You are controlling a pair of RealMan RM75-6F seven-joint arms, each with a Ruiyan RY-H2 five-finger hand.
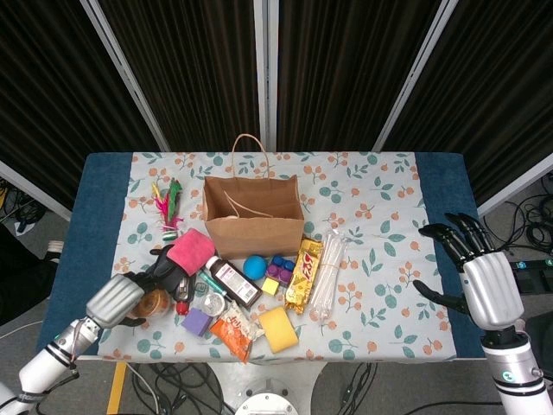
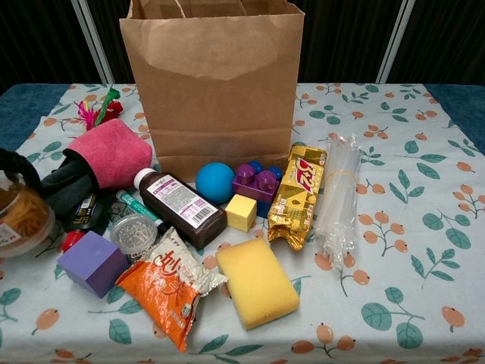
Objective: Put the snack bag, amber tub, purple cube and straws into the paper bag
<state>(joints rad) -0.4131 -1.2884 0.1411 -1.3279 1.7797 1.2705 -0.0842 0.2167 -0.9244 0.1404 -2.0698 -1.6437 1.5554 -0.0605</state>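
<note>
Paper bag (image 1: pixel 253 216) behind clutter; straws (image 1: pixel 327 274) right of it; cube (image 2: pixel 92 262) left of snack bag (image 2: pixel 173 292); tub (image 2: pixel 23 221) apparently far left.

Dark ribbed wall panels (image 1: pixel 190 69), grey floor (image 1: pixel 26 320)

The paper bag (image 2: pixel 212 83) is cut off by the top edge of the chest view, so its mouth and handle are only partly seen there. The amber tub (image 2: pixel 23 220) runs off the left edge, with only a dark sliver of the left hand (image 2: pixel 14 163) over it. The right hand (image 1: pixel 479 268) does not reach the chest view. Small dark things behind the pink cloth (image 2: pixel 114 152) are too hidden to name.
</note>
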